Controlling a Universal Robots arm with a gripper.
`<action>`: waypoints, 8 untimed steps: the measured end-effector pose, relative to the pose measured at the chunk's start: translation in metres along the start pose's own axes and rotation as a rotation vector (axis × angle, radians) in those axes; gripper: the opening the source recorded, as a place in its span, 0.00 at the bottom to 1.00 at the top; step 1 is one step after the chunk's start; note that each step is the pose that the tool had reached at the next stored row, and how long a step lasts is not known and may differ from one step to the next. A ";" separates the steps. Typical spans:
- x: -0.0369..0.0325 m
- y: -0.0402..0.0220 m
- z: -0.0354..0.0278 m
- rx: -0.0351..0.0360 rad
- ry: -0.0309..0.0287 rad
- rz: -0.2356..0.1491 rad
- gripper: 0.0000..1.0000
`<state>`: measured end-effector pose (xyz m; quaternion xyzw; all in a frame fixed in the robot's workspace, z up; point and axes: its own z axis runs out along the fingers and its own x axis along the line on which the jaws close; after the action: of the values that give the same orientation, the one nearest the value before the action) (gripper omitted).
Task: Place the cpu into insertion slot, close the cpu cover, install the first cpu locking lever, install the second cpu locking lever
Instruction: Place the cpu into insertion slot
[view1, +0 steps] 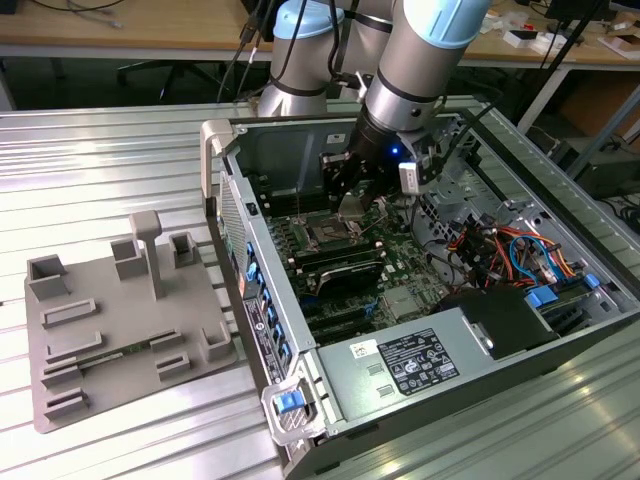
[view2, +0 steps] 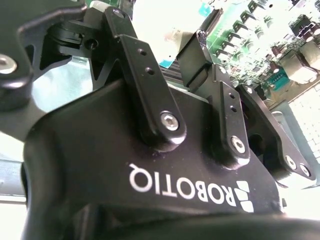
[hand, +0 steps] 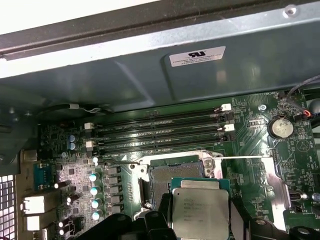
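Currently the gripper (view1: 352, 202) is clamped on the cpu (hand: 200, 212), holding it flat with its metal top up, just above the open insertion slot (hand: 170, 176) in the green motherboard (hand: 280, 155). I judge this orientation is meant for square seating. The chip is not yet seated.

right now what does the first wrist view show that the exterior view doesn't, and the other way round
First wrist view: a close look at the cpu, silver top up, partly over the dark, empty insertion slot, with a coin battery on the board nearby.
Exterior view: the arm, the whole open computer case and a grey fixture tray on the exterior view's left.
Shared: the gripper holds the cpu close above the slot, not seated.
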<state>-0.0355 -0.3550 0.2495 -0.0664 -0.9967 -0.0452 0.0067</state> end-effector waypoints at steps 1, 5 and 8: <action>0.0000 0.0000 0.0000 0.0000 -0.0002 0.003 0.55; 0.0000 0.0000 0.0001 -0.0002 -0.0009 0.010 0.55; 0.0000 0.0000 0.0002 -0.0003 -0.0015 0.017 0.55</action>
<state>-0.0355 -0.3549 0.2493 -0.0746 -0.9962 -0.0452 0.0063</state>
